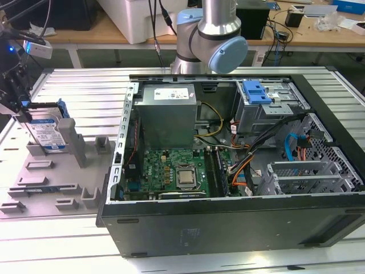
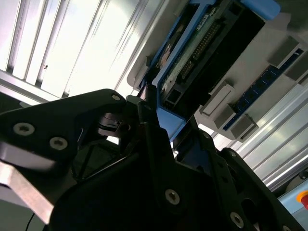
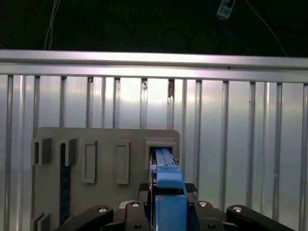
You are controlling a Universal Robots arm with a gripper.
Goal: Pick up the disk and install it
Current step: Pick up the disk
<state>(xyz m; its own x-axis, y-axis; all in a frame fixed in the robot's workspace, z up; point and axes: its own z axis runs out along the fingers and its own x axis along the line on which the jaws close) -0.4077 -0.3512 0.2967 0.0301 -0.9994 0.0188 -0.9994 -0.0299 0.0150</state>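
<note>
One disk [image 1: 44, 132], upright in one grey holder [image 1: 51, 177], fingers [image 2: 145, 118] opening around it

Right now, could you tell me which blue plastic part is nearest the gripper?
The bracket around the disk, standing in the grey fixture with the gripper at it; the latch sits atop the drive cage.

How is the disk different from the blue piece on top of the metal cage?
The disk stands on its edge in the grey holder, outside the computer; the blue piece lies flat on the metal cage inside it. The disk is silver with a blue-and-white label and a blue frame; the blue piece is blue all over. The gripper is at the disk, not at the blue piece. Both have blue plastic.
</note>
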